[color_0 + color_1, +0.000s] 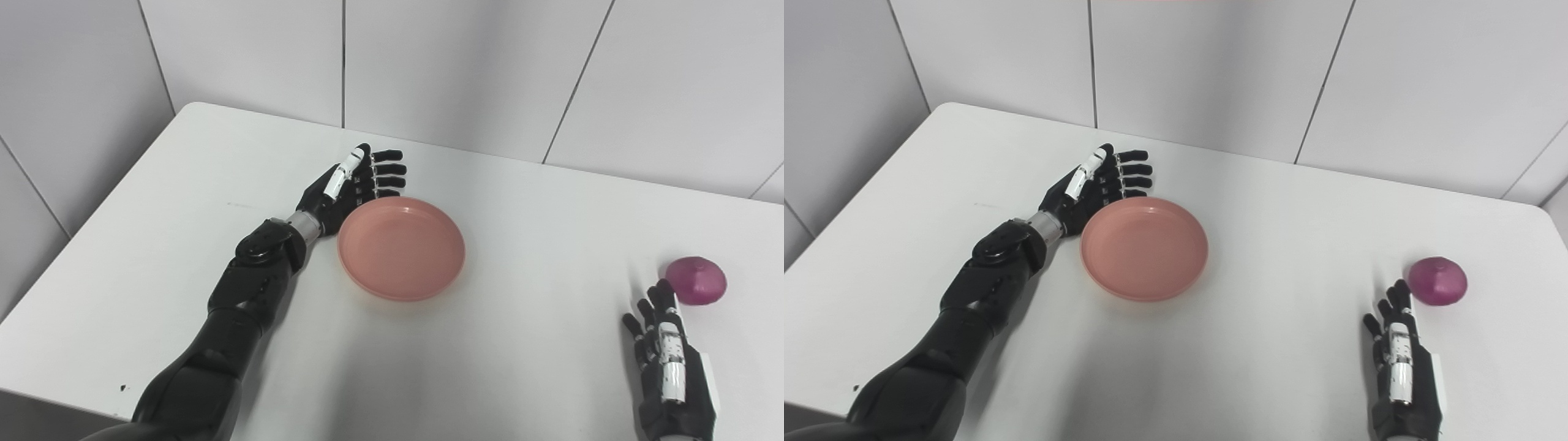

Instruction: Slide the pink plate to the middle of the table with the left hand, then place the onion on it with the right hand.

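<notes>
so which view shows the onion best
The right eye view: the onion sits well inside the frame, right at the right hand's fingertips. The left eye view shows it whole too, but nearer the picture's edge.

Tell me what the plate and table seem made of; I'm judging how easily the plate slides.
Plate: probably plastic, pink with a smooth satin finish; the colour is even, the raised rim looks moulded and the sheen is soft. Table: a hard, smooth white top, perhaps laminate, showing faint reflections and a few small dark marks. Both look slick, so sliding should likely be easy.
</notes>
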You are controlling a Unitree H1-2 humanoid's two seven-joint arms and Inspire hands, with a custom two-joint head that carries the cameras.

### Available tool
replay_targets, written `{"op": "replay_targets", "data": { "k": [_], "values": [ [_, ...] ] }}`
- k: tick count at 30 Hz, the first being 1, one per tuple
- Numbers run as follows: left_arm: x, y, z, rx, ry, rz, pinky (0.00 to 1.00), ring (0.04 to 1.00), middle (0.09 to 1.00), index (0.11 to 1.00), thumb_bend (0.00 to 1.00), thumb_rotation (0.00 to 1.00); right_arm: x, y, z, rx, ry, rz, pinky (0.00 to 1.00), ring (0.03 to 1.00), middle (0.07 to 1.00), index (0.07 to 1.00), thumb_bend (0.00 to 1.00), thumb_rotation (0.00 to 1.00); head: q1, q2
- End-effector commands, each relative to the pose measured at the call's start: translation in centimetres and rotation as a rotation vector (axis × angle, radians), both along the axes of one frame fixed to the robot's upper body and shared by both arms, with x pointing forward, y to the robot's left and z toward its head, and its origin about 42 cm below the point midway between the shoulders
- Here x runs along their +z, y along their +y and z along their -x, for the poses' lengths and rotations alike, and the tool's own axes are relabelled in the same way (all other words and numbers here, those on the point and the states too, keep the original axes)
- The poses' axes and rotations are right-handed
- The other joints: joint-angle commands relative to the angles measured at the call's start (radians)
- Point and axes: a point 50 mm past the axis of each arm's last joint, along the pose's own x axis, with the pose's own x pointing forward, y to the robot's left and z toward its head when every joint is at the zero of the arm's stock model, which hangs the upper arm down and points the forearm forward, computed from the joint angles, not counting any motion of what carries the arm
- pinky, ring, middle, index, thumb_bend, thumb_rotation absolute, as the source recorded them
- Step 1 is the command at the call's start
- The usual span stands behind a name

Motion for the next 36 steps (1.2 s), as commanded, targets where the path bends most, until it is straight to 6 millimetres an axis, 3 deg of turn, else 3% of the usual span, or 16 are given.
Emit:
{"op": "replay_targets", "data": {
  "k": [1, 18, 36],
  "values": [
    [1.5, -0.4, -0.5, -0.003, -0.041, 0.023, 0.67, 0.714, 0.726, 0.705, 0.36, 1.00, 0.1, 0.4, -0.2, 0.015, 0.010, -0.009, 1.00, 1.000, 1.000, 1.000, 0.19, 1.00, -0.002, -0.001],
    [1.6, -2.8, 0.5, -0.002, -0.048, 0.035, 0.69, 0.738, 0.755, 0.738, 0.37, 1.00, -0.1, 0.8, -0.2, 0.010, 0.013, -0.009, 1.00, 1.000, 1.000, 1.000, 0.18, 1.00, -0.028, 0.001],
    [1.8, -5.1, 1.7, 0.006, -0.044, 0.006, 0.72, 0.760, 0.776, 0.758, 0.36, 1.00, -0.5, 1.5, -0.2, 0.004, 0.024, 0.008, 1.00, 0.992, 1.000, 1.000, 0.18, 1.00, -0.102, 0.006]
  ]
}}
